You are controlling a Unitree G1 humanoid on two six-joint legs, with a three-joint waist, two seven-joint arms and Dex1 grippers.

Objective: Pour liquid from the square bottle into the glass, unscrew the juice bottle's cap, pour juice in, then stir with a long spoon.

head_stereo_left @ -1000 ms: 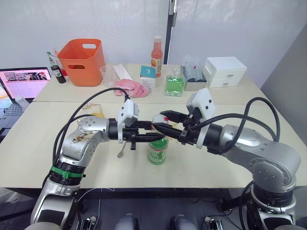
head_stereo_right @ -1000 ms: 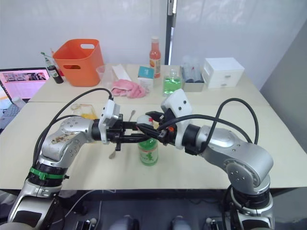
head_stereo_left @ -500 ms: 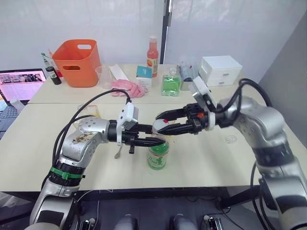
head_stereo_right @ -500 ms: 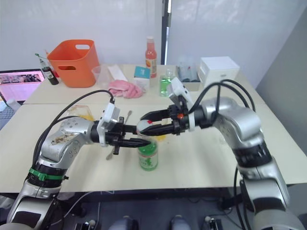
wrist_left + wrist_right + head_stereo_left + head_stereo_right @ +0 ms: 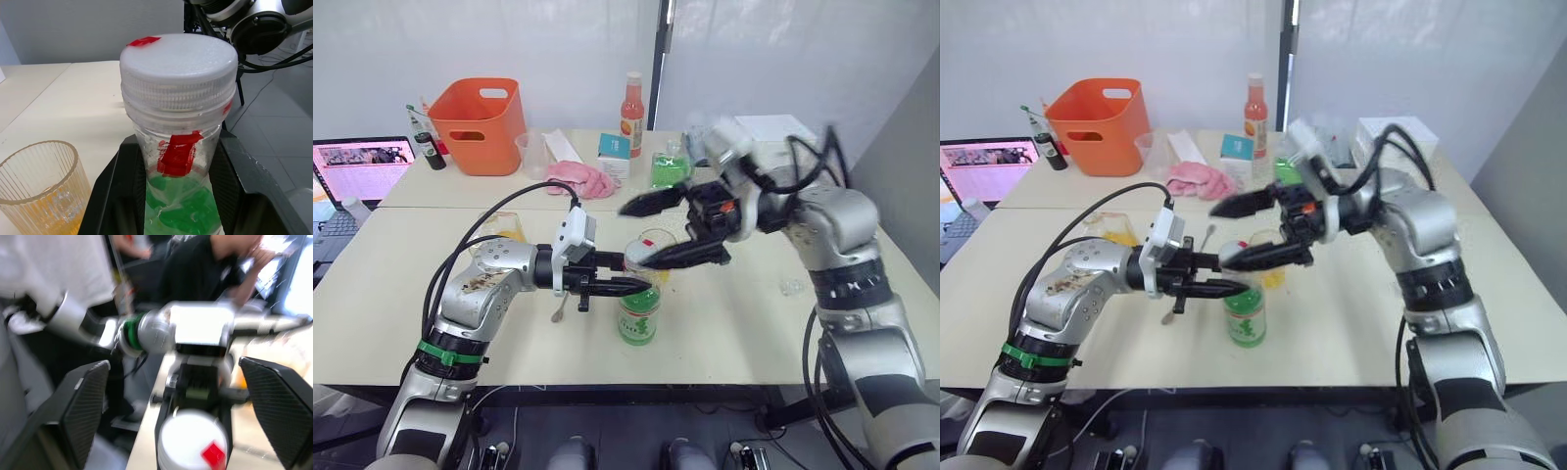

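Gripping the juice bottle (image 5: pixel 637 315) below its cap (image 5: pixel 179 61), the left gripper (image 5: pixel 628 285) is clamped; the right gripper (image 5: pixel 644 232) gapes wide above.

Right hand (image 5: pixel 651 233) motion-blurred; left hand (image 5: pixel 625 285) hides juice bottle (image 5: pixel 637 315) neck.

Two pale beige tables (image 5: pixel 431 323) pushed together in front of me, the far one (image 5: pixel 607 188) up against a white curtain wall (image 5: pixel 509 49) with a dark vertical pole (image 5: pixel 658 69) in it. Grey wall (image 5: pixel 901 157) on the right, evenly lit.
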